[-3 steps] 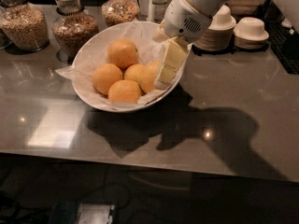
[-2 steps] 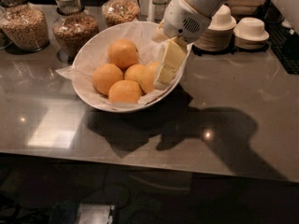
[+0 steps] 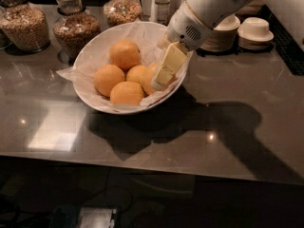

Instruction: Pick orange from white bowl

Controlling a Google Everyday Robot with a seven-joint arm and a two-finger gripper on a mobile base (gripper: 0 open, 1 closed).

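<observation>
- Five round fruits sit in the white bowl [image 3: 118, 109], which is lined w/ crinkled white paper [image 3: 66, 73] that sticks out past the left rim.
- The orange [image 3: 148, 77] is in the bowl's right half, touching a smaller fruit [image 3: 137, 73] at centre. Its right side is hidden behind the gripper [image 3: 160, 80].
- Three more fruits, deeper orange: back fruit [image 3: 125, 54], left fruit [image 3: 109, 80], front fruit [image 3: 127, 93].
- The gripper is down inside the bowl at its right side, pale yellow, tilted, right against the orange. Released, not clenched.
- The arm [image 3: 209, 8] slants away to the upper right.
- The bowl stands on a dark glossy counter [image 3: 237, 141].
- Three glass jars stand behind the bowl, each holding brown grains or nuts: left jar [image 3: 26, 25], middle jar [image 3: 76, 30], back jar [image 3: 122, 8].
- A clear bottle [image 3: 162, 4] is just right of the back jar; contents unclear.
- Stacked small white dishes [image 3: 223, 32] sit behind the arm, w/ a second dish stack [image 3: 255, 28] further right.
</observation>
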